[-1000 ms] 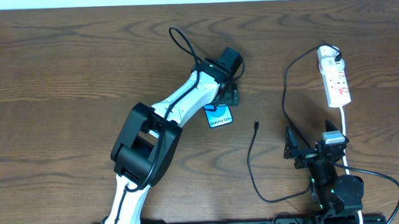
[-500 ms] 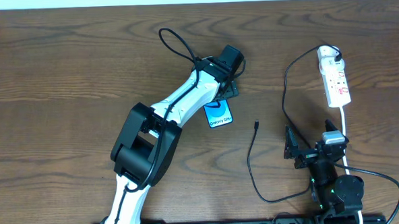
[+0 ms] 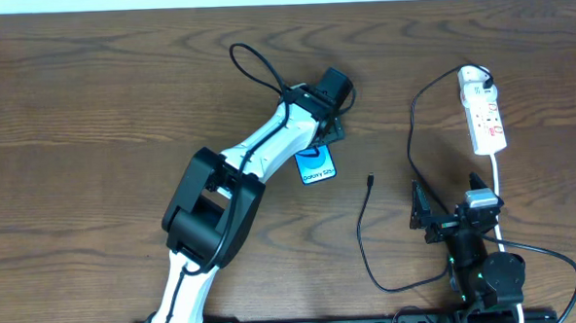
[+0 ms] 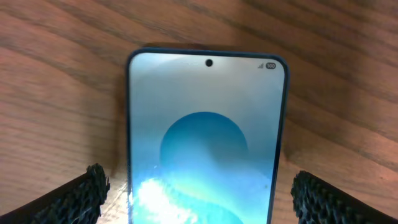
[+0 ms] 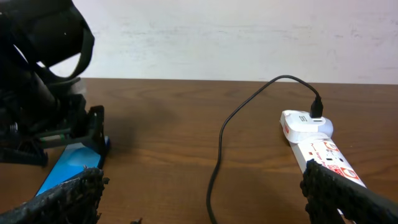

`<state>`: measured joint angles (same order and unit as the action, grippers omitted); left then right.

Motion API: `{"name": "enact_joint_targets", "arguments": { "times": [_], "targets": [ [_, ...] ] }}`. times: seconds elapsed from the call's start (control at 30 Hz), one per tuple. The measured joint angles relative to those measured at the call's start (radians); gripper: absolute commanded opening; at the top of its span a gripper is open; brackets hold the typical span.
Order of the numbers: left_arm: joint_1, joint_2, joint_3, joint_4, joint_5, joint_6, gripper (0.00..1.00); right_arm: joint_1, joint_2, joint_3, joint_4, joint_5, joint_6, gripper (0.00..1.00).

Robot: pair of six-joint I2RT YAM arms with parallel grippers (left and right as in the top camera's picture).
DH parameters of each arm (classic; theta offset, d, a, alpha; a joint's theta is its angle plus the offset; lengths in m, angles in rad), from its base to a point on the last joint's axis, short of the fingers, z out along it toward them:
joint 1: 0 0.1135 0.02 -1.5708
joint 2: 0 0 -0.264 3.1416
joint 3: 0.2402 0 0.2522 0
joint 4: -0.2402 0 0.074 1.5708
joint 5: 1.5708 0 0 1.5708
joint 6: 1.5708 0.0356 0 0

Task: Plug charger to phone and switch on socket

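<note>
The left claw (image 4: 202,190) stands spread wide over the phone (image 3: 315,166), with nothing gripped. In the left wrist view one of the claw's black fingers (image 4: 87,193) stands on each side of the handset, and a strip of bare wood shows between each finger and the phone's edge. The phone lies flat, screen up, near the middle of the wooden counter (image 3: 90,92). Its blue display is lit, and the end with the punch-hole camera points away from the wrist camera. From overhead the far part of the phone is hidden under the left arm's wrist. The charger (image 3: 361,226) has its black plug seated in the far end of the white power strip (image 3: 485,114), which lies at the right of the counter. From there the thin black cable arcs left, runs toward the near edge, curls round and comes back up. Its small connector tip (image 3: 369,180) lies loose on the wood to the right of the phone and apart from it. The right claw (image 5: 205,186) is also spread wide and empty. It is held well up near the front right of the counter, just beside the strip's white cord (image 3: 498,186). I cannot tell how the strip's switches are set.
</note>
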<state>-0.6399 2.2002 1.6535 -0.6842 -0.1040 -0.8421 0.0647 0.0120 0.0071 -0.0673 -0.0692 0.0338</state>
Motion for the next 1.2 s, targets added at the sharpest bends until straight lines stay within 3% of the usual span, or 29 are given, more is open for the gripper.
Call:
{"name": "enact_joint_targets", "arguments": {
  "times": [0.77, 1.2],
  "targets": [
    [-0.017, 0.029, -0.003, -0.017, -0.032, 0.042, 0.92, 0.000, 0.000, 0.000, 0.000, 0.000, 0.000, 0.99],
    [-0.017, 0.029, 0.004, -0.060, -0.024, 0.175, 0.93, 0.000, 0.000, 0.000, 0.000, 0.000, 0.000, 0.99]
  ]
}}
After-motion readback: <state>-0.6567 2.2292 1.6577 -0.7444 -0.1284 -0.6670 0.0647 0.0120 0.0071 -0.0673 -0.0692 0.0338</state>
